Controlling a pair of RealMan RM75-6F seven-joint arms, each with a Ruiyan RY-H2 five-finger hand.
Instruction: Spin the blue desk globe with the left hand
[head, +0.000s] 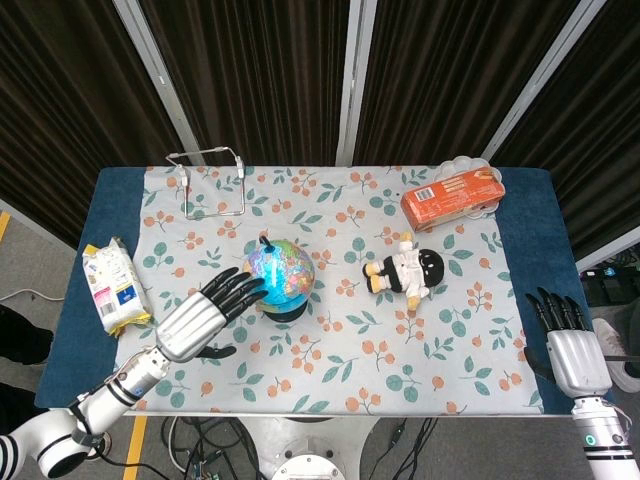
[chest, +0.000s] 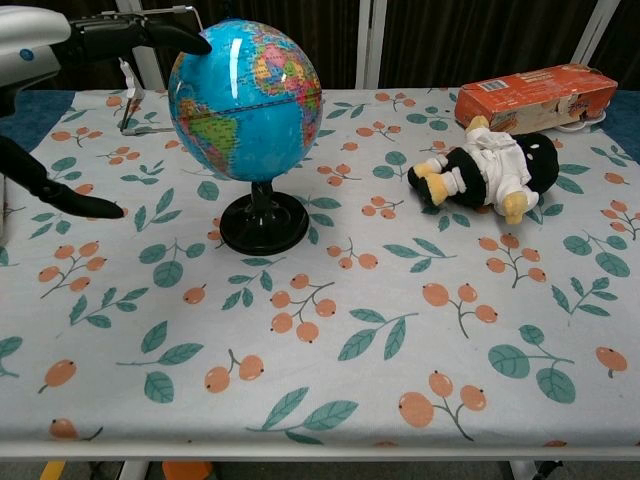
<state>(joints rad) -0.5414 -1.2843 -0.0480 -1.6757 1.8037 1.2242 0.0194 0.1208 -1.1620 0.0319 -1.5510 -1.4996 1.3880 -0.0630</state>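
Note:
The blue desk globe (head: 280, 273) (chest: 247, 101) stands upright on its black round base (chest: 264, 224) near the middle of the floral cloth. My left hand (head: 207, 310) (chest: 60, 45) is open, fingers spread and stretched toward the globe's left side. In the chest view its fingertips (chest: 193, 43) reach the upper left of the ball, and I cannot tell whether they touch it. Its thumb (chest: 80, 203) hangs low over the cloth. My right hand (head: 568, 340) lies open at the table's right front edge, far from the globe.
A black-and-white plush doll (head: 405, 269) lies right of the globe. An orange box (head: 450, 196) rests at the back right on a white plate. A wire stand (head: 208, 181) is at the back left. A snack packet (head: 110, 285) lies at the left edge.

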